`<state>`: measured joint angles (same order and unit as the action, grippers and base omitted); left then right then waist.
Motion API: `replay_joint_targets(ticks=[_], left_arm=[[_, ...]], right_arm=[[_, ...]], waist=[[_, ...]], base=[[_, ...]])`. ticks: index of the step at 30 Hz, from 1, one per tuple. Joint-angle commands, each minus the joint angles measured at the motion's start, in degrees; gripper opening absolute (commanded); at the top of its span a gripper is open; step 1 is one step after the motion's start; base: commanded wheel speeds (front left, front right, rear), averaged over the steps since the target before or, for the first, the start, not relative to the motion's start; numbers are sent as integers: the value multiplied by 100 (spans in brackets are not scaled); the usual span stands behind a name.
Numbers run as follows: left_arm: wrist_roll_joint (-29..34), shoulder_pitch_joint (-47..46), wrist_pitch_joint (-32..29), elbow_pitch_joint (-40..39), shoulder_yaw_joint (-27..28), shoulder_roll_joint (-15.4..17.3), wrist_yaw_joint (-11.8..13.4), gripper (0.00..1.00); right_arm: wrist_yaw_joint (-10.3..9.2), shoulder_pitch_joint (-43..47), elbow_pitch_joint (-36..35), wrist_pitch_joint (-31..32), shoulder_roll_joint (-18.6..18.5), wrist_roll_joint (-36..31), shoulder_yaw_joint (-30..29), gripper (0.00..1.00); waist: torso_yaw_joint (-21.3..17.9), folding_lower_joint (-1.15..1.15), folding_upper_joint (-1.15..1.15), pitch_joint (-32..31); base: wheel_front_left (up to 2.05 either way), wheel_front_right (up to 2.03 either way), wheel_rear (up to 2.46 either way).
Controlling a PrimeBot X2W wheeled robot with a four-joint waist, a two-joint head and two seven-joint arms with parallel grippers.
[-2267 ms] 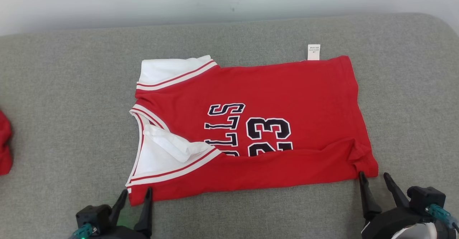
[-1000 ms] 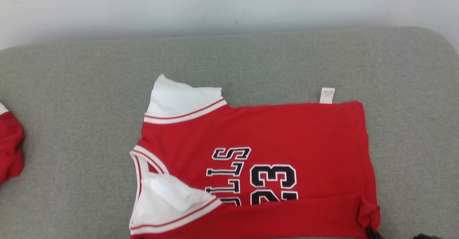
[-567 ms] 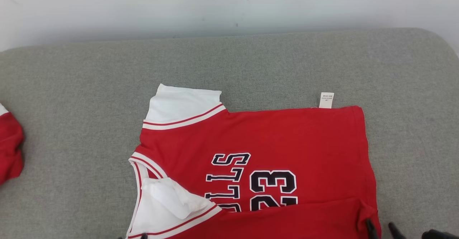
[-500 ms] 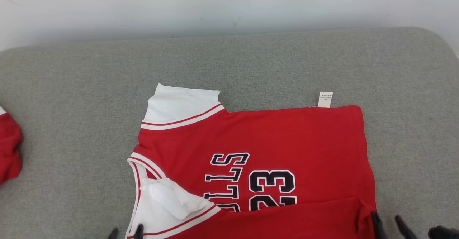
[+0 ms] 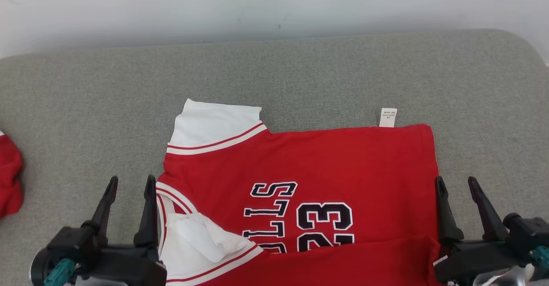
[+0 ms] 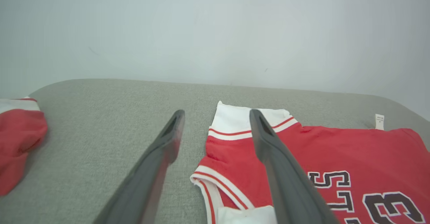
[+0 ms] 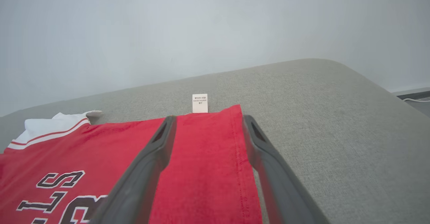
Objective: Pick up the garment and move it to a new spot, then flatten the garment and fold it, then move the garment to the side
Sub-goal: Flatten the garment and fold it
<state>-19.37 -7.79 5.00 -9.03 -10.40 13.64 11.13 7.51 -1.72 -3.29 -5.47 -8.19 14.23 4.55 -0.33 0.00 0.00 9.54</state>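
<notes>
Head view: red jersey lay flat on the grey padded surface, its near edge folded over the lettering, a white sleeve at the far left corner.
Left gripper: jaws spread, empty, just beside the collar end.
Right gripper: jaws spread, empty, straddling the hem edge in the right wrist view.
Care tag: white, at the far hem corner.
Second red cloth: left edge, well apart.
</notes>
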Motion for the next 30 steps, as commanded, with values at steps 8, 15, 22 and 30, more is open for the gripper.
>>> replay_joint_targets(ticks=[8, 15, 22, 30], left_arm=[[267, -548, 404, 625, -111, -29, -3, 100], [288, -706, 524, 920, -198, -102, -6, 100], [243, -1022, 415, 1099, -263, -54, -116, 100], [-130, -2245, -378, 1933, -453, -101, -616, 100]], right_arm=[[-4, -314, 74, -249, -149, -307, 280, 100], [-4, -255, 128, -238, -138, -264, 201, 100], [-4, -330, 105, -177, -165, -204, 260, 100], [-4, -543, 97, -144, -212, -119, 471, 100]], waist=[[17, 0, 0, 29], [84, 0, 0, 76], [57, 0, 0, 166], [-170, 0, 0, 538]], base=[[0, 0, 0], [0, 0, 0], [0, 0, 0], [0, 0, 0]])
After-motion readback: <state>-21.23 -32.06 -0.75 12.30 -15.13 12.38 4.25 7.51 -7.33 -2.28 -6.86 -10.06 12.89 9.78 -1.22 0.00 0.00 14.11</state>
